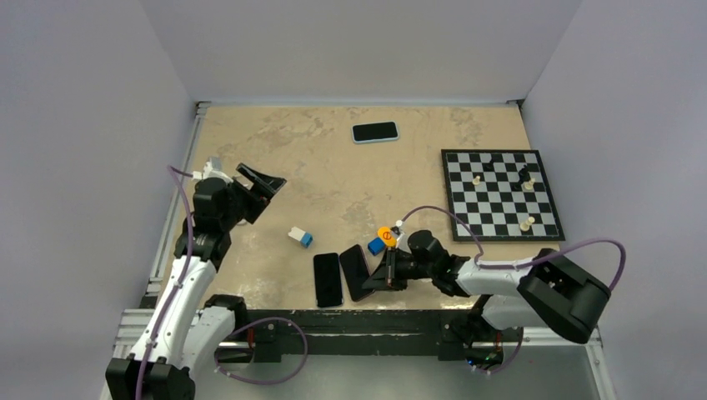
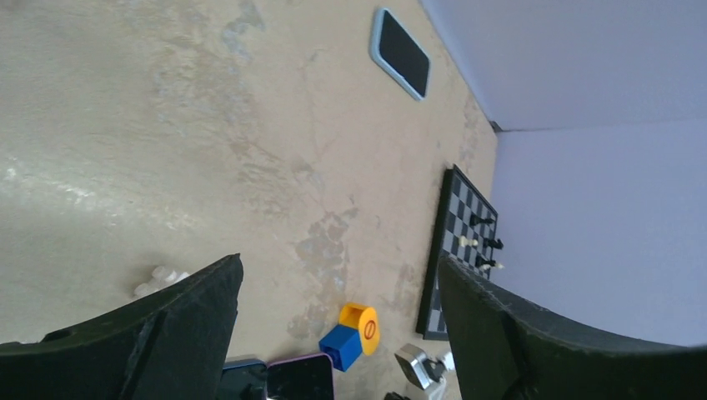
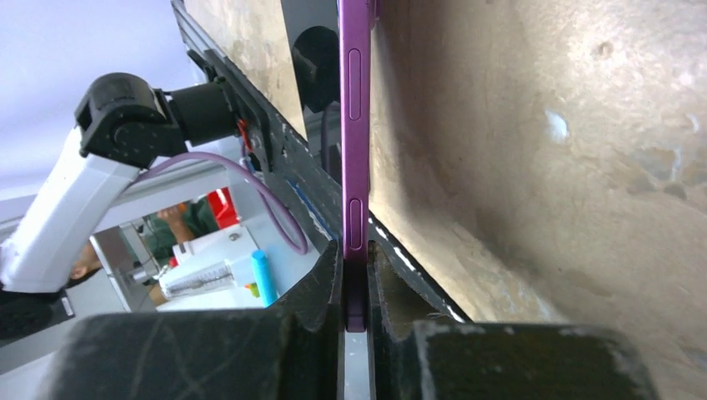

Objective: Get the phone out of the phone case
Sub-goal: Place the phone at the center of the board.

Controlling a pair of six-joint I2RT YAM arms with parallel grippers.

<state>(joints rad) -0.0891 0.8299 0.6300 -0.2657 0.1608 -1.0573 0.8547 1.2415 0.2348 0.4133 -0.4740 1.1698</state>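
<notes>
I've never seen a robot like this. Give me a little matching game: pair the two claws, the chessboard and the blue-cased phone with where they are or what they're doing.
Things:
1. left claw
2. right claw
3. chessboard
4. blue-cased phone

Place or state:
A. lying alone at the far side of the table
B. shut on the edge of the purple-rimmed phone
C. open, holding nothing
D. on the table's right side, with a few pieces on it

Pairs: 1-C, 2-B, 3-D, 4-A

Left arm (image 1: 185,283), right arm (image 1: 492,277): white links, black joints, purple cables (image 1: 584,246); black scuffed fingers (image 2: 534,333).
</notes>
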